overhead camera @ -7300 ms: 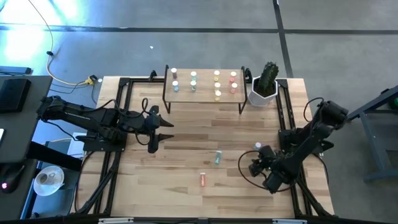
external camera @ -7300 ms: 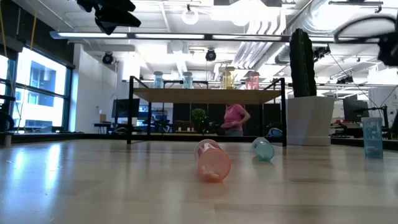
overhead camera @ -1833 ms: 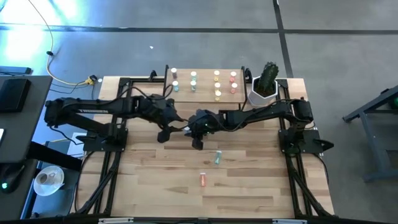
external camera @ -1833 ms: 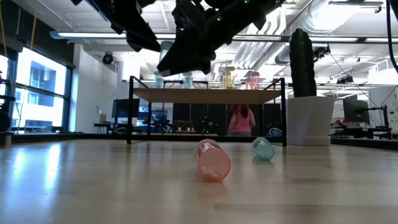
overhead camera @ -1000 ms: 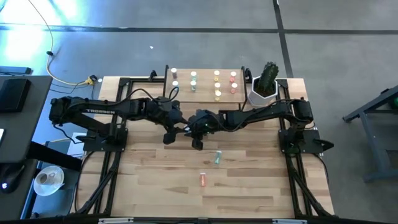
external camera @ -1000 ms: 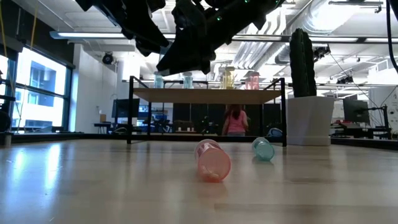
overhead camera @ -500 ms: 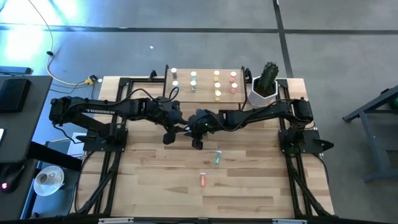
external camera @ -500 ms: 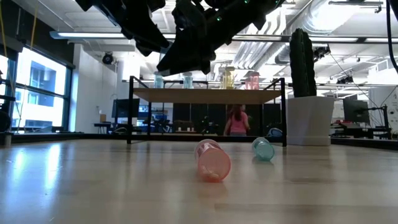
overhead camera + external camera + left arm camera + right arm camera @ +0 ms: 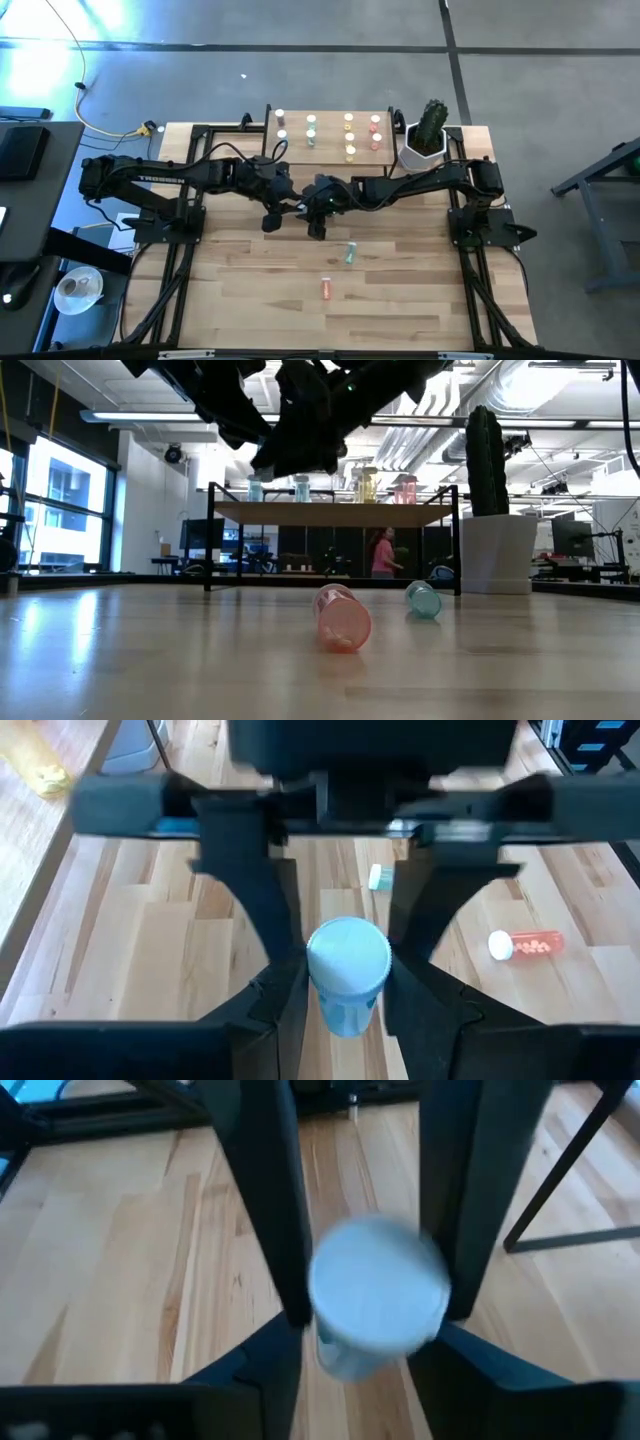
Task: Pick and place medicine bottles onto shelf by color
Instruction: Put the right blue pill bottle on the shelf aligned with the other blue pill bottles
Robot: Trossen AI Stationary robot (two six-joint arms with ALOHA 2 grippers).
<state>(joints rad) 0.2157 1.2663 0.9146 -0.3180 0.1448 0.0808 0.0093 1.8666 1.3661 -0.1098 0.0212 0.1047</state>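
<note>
Pale blue, with a white cap facing my camera, a small medicine bottle (image 9: 347, 975) sits clamped between the fingers (image 9: 268, 935) of my left gripper (image 9: 285, 212), above the middle of the table (image 9: 400, 300). My right gripper (image 9: 312, 214) meets it there. My right wrist camera shows the same bottle blurred between its own fingers (image 9: 262, 1210); whether they touch it I cannot tell, though they stand apart.

From overhead the held bottle is hidden between the two grippers. That view does let me count: nine medicine bottles standing on the shelf (image 9: 328, 155), set in four columns, the yellow one of three and the others of two, and two bottles lying on the table, a green one (image 9: 350, 253) and a red one (image 9: 326, 289).

The low camera shows those two on their sides, the red bottle nearer, and four bottles along the shelf's edge. A person in a pink top (image 9: 384, 554) stands far behind. A cactus in a white pot (image 9: 426, 140) stands beside the shelf.
</note>
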